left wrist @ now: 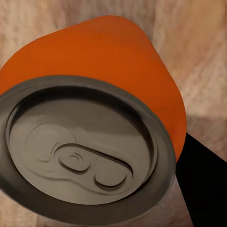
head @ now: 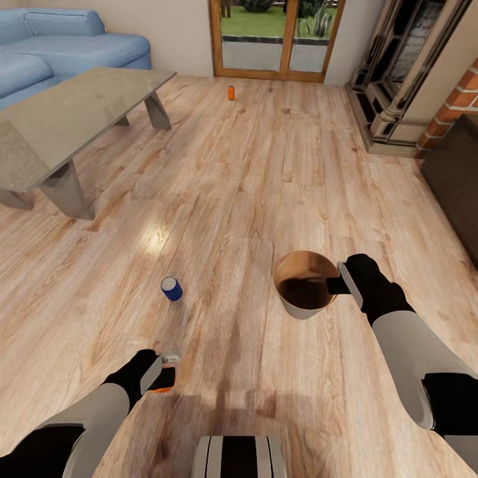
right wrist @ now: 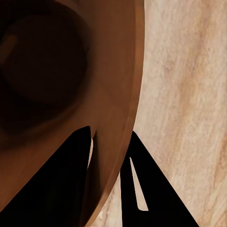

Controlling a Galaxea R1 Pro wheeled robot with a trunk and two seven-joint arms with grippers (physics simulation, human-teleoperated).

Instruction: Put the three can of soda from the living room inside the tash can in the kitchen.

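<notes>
A: Which step?

B: Can one, I'd judge. Left gripper (head: 166,376), lower left of the head view, is clamped on an orange can (left wrist: 94,109). Right gripper (head: 340,284) pinches the bin (head: 302,309) by its rim at mid-right; one finger (right wrist: 61,184) inside, the other outside the wall.

A: Other cans?

B: Blue can (head: 171,289) on the floor (head: 252,172), left of center. 2nd orange can (head: 231,92) up top by the doors (head: 279,36).

A: Next?

B: Prob. bring the held can over the bin mouth, then let go. The two are well apart, so the arms must close in.
</notes>
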